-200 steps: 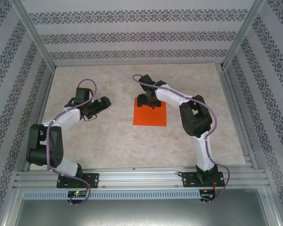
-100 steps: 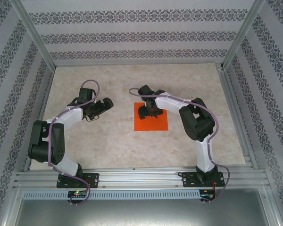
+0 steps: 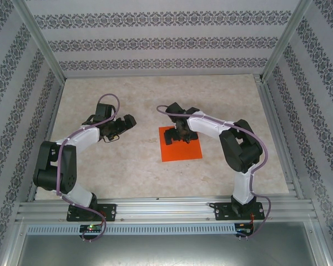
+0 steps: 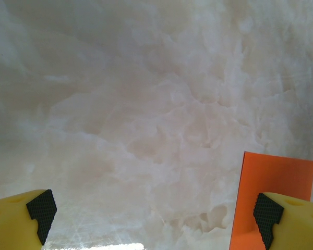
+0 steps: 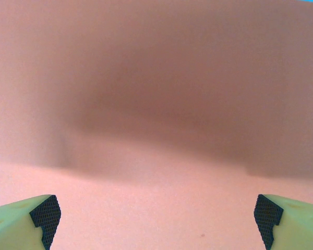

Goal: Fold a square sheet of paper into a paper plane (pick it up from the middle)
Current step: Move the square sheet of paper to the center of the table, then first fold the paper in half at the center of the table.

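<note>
Top external: right gripper point(image 3: 180, 134) directly over paper point(image 3: 184, 152), jaws spread wide, empty; left gripper point(image 3: 121, 124) well apart leftward, equally wide, empty.

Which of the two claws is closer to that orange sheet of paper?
The right. The right gripper hangs directly above the orange sheet, jaws open; the left gripper hovers over bare table to the sheet's left, apart from it.
</note>
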